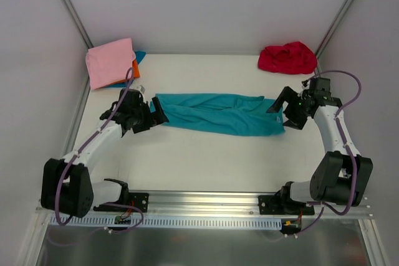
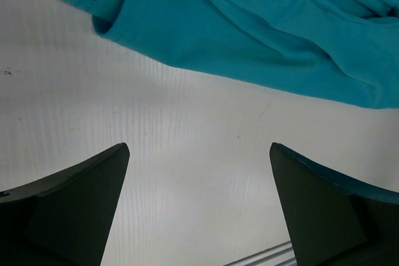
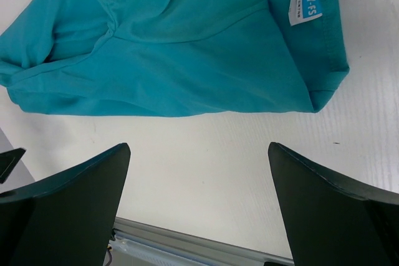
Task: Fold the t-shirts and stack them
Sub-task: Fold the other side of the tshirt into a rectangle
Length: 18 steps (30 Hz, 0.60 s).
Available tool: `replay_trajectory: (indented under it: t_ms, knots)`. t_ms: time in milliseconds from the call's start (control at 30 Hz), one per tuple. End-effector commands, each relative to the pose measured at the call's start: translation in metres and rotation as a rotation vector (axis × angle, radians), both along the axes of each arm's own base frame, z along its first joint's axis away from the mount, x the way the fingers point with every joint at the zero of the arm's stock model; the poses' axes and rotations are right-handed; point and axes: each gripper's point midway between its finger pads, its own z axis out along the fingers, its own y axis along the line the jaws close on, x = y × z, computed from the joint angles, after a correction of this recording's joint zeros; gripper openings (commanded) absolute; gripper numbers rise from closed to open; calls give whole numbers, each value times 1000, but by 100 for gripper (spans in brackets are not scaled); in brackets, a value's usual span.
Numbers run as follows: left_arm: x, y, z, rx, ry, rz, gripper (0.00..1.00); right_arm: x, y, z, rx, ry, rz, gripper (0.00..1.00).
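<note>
Both wide open, empty: left end effector (image 1: 152, 116) and right end effector (image 1: 284, 109) flank the teal shirt (image 1: 218, 114); we judge folding underway, next we grasp an edge.

left arm (image 1: 96, 140) / right arm (image 1: 331, 128): white links, black joints | cables (image 1: 341, 71): purple | end effector fingers (image 2: 68, 204): black wedges
</note>
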Motion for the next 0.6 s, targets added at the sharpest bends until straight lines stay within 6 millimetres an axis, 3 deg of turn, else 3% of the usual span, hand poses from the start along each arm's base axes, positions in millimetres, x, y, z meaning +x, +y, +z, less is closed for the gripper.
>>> replay_trajectory:
  t_ms: [0,133,300,433,567]
  knots:
    - [35,2,-3,56,-56,20,99,-5,11,10,39,-43,44,99]
    - [57,19,-18,183,-34,57,99,-11,13,13,43,-53,49,99]
    - [81,25,-11,229,-150,60,99,-14,15,7,56,-34,54,99]
    - [92,28,-17,311,-186,-26,97,-15,15,4,61,-22,55,99]
    - [97,32,-35,402,-135,-135,97,-16,15,4,57,-19,54,100]
